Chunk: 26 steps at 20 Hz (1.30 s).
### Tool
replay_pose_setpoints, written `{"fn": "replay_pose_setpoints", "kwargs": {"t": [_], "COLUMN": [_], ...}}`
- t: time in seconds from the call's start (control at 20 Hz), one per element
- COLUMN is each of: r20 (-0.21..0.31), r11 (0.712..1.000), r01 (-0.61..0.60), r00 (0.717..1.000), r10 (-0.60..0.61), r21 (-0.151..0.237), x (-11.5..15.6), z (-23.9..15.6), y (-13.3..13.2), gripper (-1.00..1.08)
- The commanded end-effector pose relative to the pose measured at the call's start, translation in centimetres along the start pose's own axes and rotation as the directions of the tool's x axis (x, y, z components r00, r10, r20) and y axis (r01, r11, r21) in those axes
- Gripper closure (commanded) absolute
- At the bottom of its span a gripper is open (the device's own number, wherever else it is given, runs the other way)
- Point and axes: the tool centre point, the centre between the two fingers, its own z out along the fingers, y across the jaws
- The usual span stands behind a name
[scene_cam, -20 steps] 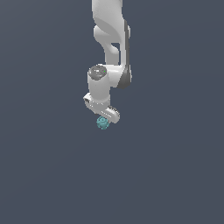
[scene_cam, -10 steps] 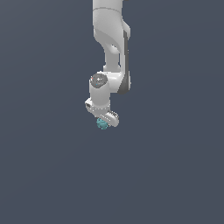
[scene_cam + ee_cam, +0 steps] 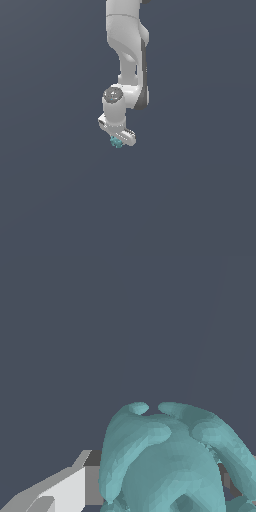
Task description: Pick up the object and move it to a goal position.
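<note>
White Franka arm (image 3: pixel 127 55) reaching down from the top of the exterior view, wrist bent, gripper (image 3: pixel 118 140) at its lower end over a plain dark grey-blue worktop (image 3: pixel 55 190). Small teal-blue knobbly lump (image 3: pixel 116 143) tucked right under the white gripper body, touching it, mostly covered from above, only its lower edge peeking out toward the exterior view's left of the gripper's end. In the wrist view, the same teal lump (image 3: pixel 170 461) filling much of the picture, rounded bumps and ridges plain to see, with a white and grey finger (image 3: pixel 65 491) at one side and a sliver of dark pad showing at the other side. Fingers open on either side of the lump, not yet clamped on it. The lump rests on the worktop, though no shadow or contact line shows. Elbow and upper links stacked almost upright above the wrist, dark joint band visible on the side facing the exterior view's right
</note>
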Motion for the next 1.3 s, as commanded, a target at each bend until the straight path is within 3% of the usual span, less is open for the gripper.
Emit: {"fn": "replay_pose_setpoints", "kwargs": {"t": [0.0, 0.65, 1.25], "r20": [0.001, 0.0, 0.0], "r11": [1.0, 1.0, 1.0], "r01": [-0.001, 0.0, -0.001], "r00": [1.0, 1.0, 1.0], "r10": [0.001, 0.0, 0.001], "r21": [-0.001, 0.0, -0.001], "x": [0.0, 0.6, 4.0], "z": [0.1, -1.7, -10.5], "y": [0.1, 0.2, 1.3], "gripper": [1.08, 1.08, 1.08]}}
